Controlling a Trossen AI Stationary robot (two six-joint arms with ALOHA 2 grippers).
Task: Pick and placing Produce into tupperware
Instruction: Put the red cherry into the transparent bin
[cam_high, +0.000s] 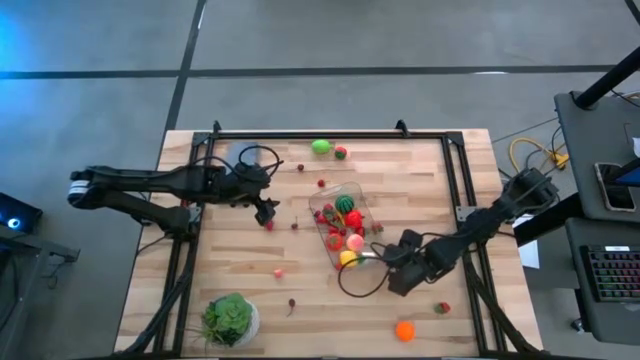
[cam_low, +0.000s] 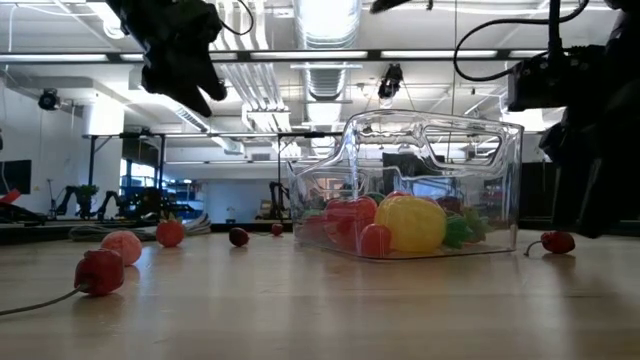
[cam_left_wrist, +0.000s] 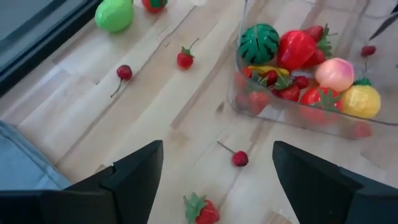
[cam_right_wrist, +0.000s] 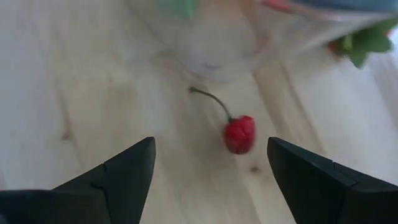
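Observation:
The clear tupperware (cam_high: 340, 225) stands mid-table and holds several toy fruits: a striped melon (cam_left_wrist: 259, 42), red berries and a yellow piece (cam_low: 410, 222). Loose produce lies on the wood around it. My left gripper (cam_high: 268, 212) hovers open to the tub's left, above a strawberry (cam_left_wrist: 202, 210) and a stemmed cherry (cam_left_wrist: 240, 158). My right gripper (cam_high: 385, 258) is open, low by the tub's near right corner, pointing steeply down. A red cherry (cam_right_wrist: 239, 134) lies on the table ahead of its fingers, untouched.
A green fruit (cam_high: 321, 147) and a red one (cam_high: 341, 153) lie near the far edge. An orange (cam_high: 404, 330) and a strawberry (cam_high: 442, 308) lie at the near right. A leafy head in a white bowl (cam_high: 231, 318) stands at the near left. Black rails frame the table.

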